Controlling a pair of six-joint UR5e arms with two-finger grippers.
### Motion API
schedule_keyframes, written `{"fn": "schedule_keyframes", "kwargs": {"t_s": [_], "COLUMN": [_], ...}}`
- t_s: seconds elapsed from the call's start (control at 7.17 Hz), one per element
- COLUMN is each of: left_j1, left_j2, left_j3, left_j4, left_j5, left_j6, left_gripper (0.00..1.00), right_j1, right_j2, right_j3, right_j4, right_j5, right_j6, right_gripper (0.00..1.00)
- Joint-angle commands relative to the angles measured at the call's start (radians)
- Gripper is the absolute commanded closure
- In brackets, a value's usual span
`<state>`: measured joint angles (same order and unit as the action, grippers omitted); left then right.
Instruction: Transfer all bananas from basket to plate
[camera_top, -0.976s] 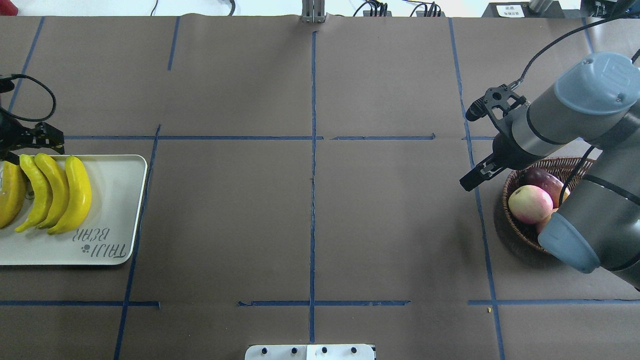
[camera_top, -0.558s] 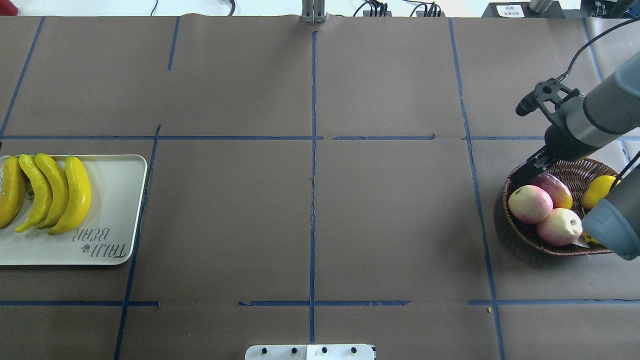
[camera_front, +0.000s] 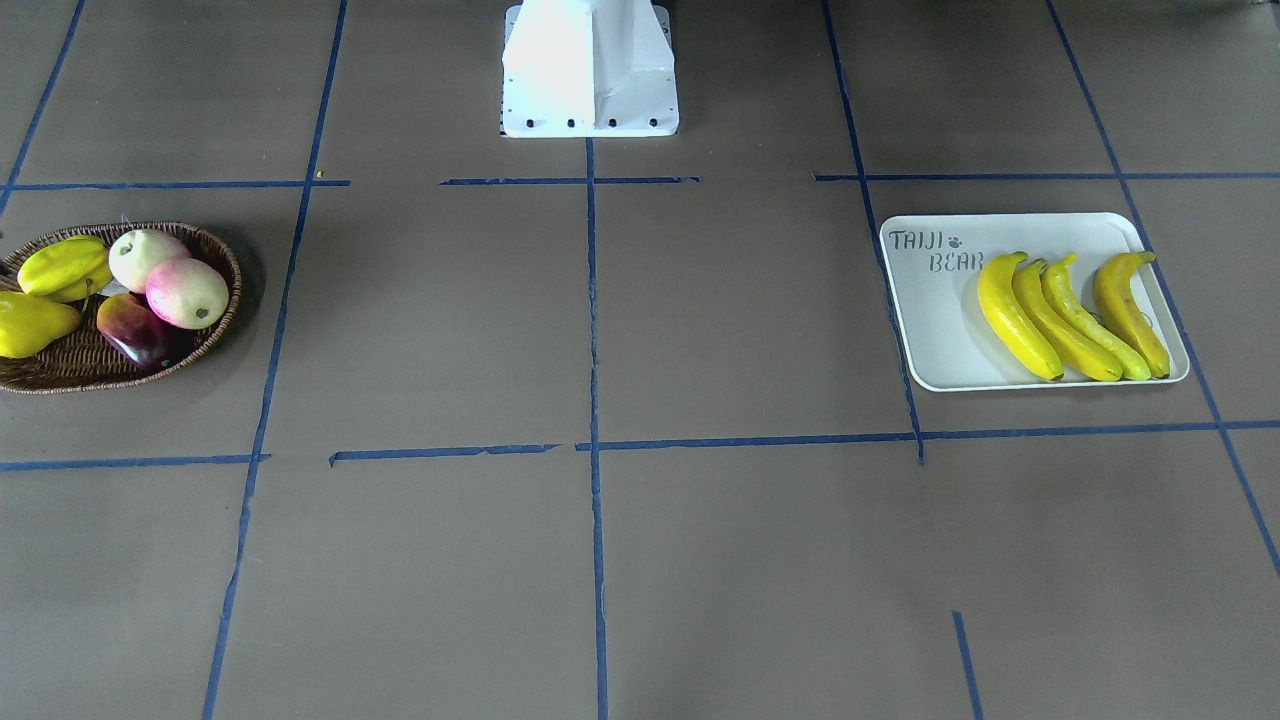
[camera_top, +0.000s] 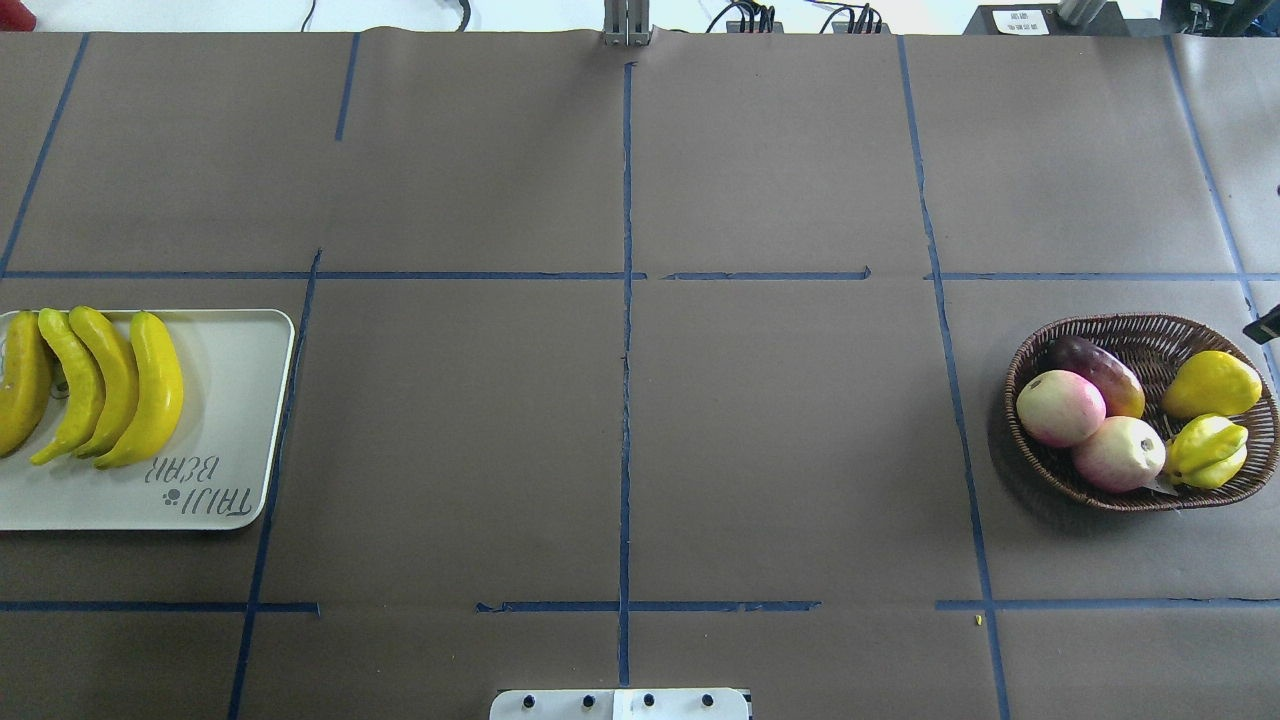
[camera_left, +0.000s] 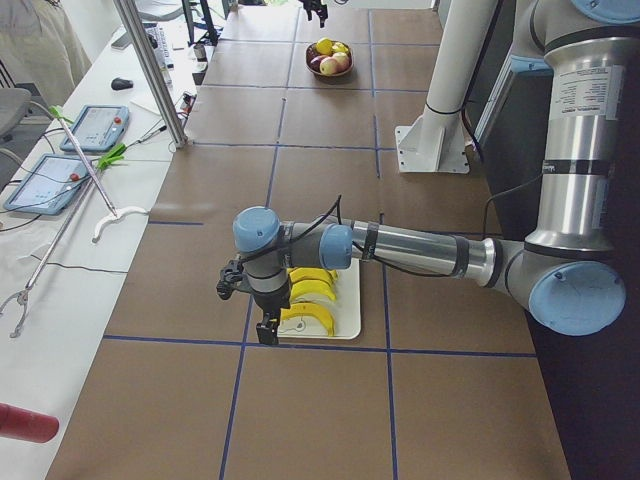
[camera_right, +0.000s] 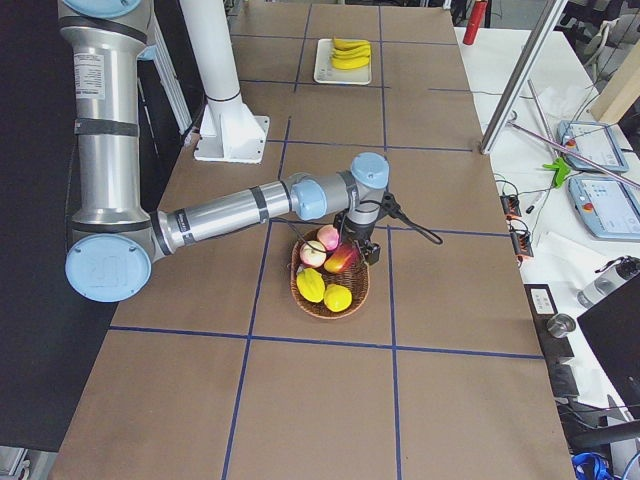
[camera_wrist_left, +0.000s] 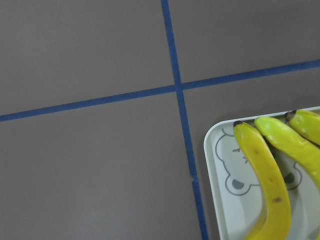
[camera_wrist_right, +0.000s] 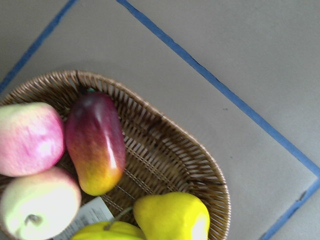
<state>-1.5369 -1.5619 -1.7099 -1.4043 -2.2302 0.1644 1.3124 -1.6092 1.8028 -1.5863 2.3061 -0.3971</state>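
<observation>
Overhead exterior: four bananas (camera_top: 100, 385) are lying side by side on the plate (camera_top: 235, 430); the basket (camera_top: 1130, 321) is holding only other fruit (camera_top: 1118, 452). Left gripper (camera_left: 266, 332) is hanging by the plate's end, right gripper (camera_right: 371, 253) by the basket; the right one is wide open, the spread of the left I cannot tell. Job is looking done: lift away gently, nudging nothing
</observation>
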Motion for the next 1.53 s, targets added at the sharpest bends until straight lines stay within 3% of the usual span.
{"fn": "schedule_keyframes", "kwargs": {"t_s": [0.0,0.7,1.39], "left_j1": [-0.054,-0.051,-0.045], "left_j2": [0.028,0.043,0.042], "left_j3": [0.003,0.006,-0.008], "left_j4": [0.041,0.008,0.005], "left_j5": [-0.107,-0.109,-0.098], "left_j6": [0.037,-0.055,-0.055], "left_gripper": [0.0,0.0,0.0], "right_j1": [0.144,0.191,0.189], "right_j2": [-0.047,-0.096,-0.095], "right_j3": [-0.084,-0.086,-0.08], "right_j4": [-0.003,0.005,0.006], "right_j5": [0.007,0.003,0.004], "right_j6": [0.011,0.23,0.253], "right_gripper": [0.01,0.01,0.0]}}
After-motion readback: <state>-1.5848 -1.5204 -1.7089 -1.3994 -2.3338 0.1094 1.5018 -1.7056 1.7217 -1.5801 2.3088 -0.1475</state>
